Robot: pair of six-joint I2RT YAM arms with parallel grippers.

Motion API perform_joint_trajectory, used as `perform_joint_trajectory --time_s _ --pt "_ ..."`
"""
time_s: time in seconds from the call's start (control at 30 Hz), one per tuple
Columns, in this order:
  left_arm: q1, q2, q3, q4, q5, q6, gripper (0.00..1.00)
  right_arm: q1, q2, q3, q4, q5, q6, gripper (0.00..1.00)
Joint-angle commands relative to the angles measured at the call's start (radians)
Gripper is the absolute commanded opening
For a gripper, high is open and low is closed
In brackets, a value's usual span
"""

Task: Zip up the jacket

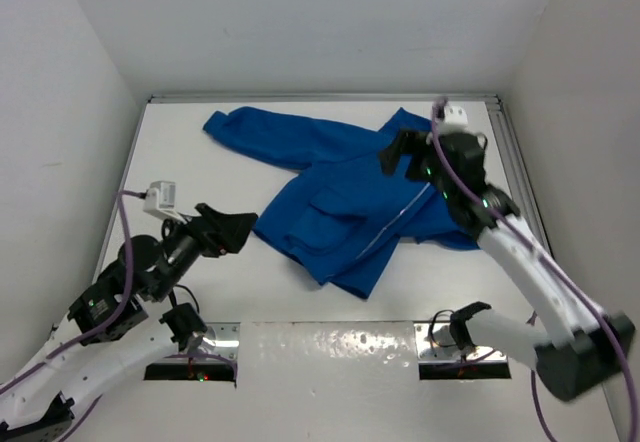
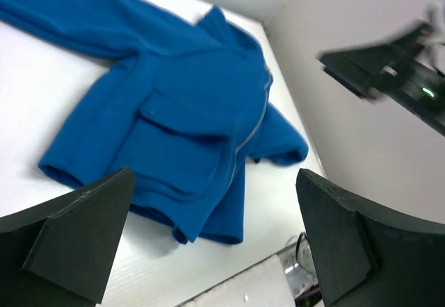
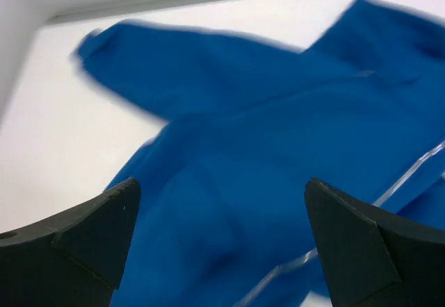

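The blue jacket (image 1: 350,197) lies flat in the middle of the white table, one sleeve stretched toward the far left, its pale zipper (image 1: 405,212) running down the front. My left gripper (image 1: 238,228) hovers just left of the jacket's hem, open and empty. In the left wrist view the jacket (image 2: 188,98) and its zipper (image 2: 254,123) spread out beyond the left gripper (image 2: 214,175). My right gripper (image 1: 398,152) hangs over the collar area, open with nothing in it. In the right wrist view the blurred jacket (image 3: 278,147) fills the space under the right gripper (image 3: 222,182).
White walls close in the table on the left, back and right, with a metal rail (image 1: 515,162) along the right side. Two arm mounts (image 1: 190,340) (image 1: 460,344) sit at the near edge. The right arm (image 2: 389,64) shows in the left wrist view.
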Motion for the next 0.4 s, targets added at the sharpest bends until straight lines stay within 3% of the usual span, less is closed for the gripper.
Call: perform_joint_trajectory --time_s 0.0,0.07,0.17,0.37 --pt "-0.004 0.075 0.016 0.105 0.069 0.006 1.00 0.059 -0.250 -0.175 0.089 -0.127 0.053 0.99" --pt "-0.004 0.091 0.045 0.122 0.075 0.020 1.00 0.068 -0.452 -0.309 0.066 -0.201 0.067 0.99" --pt "-0.002 0.100 0.068 0.157 0.098 0.040 1.00 0.070 -0.664 -0.369 -0.061 -0.211 0.039 0.99" --pt "-0.002 0.130 0.030 0.246 0.142 0.031 1.00 0.070 -0.737 -0.355 -0.244 -0.210 0.013 0.99"
